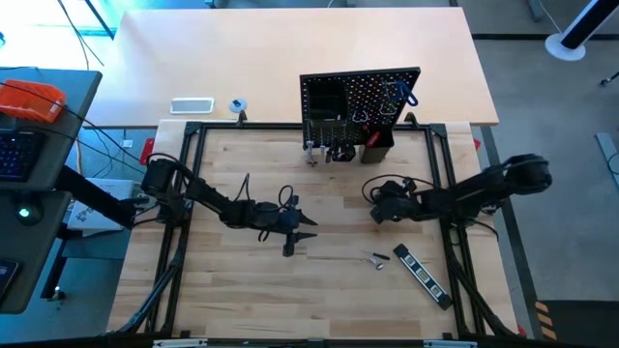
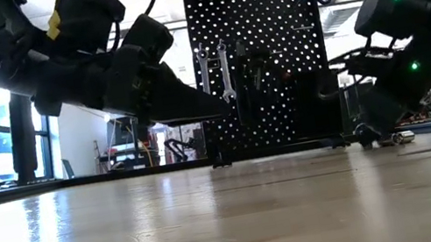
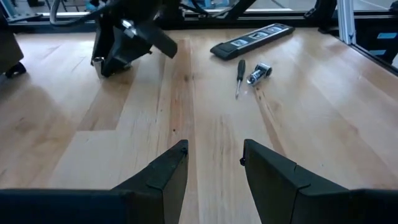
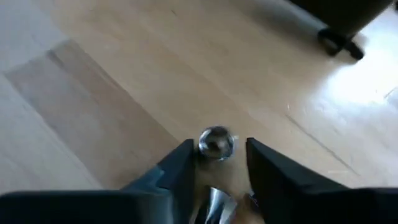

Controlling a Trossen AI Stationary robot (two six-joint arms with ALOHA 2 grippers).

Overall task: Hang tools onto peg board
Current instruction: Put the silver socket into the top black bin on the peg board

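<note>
- Your right gripper [image 4: 219, 149] is low over the table [image 1: 232, 319], right of centre, with a silver piece [image 4: 216, 142] between its jaws. You cannot tell whether they are clamped on it or only beside it.
- The piece looks round and shiny. If the jaws catch it off-centre, it will likely roll or squirt out, so check the grip before you lift.
- Your left gripper [image 3: 214, 152] hovers above the middle of the table with its jaws apart and empty.
- The two grippers are near each other. If you swing either one across, the arms could collide.
- A screwdriver [image 3: 239, 74] and a socket [image 3: 259, 73] lie just beside each other, with the bar [image 3: 252, 39] near them. Reaching for one may knock its neighbour.
- The peg board [image 1: 360, 101] stands upright at the table's far edge, with wrenches [image 2: 224, 66] already hung. If you come in low or fast you may bump them off their hooks, or tip the board.
</note>
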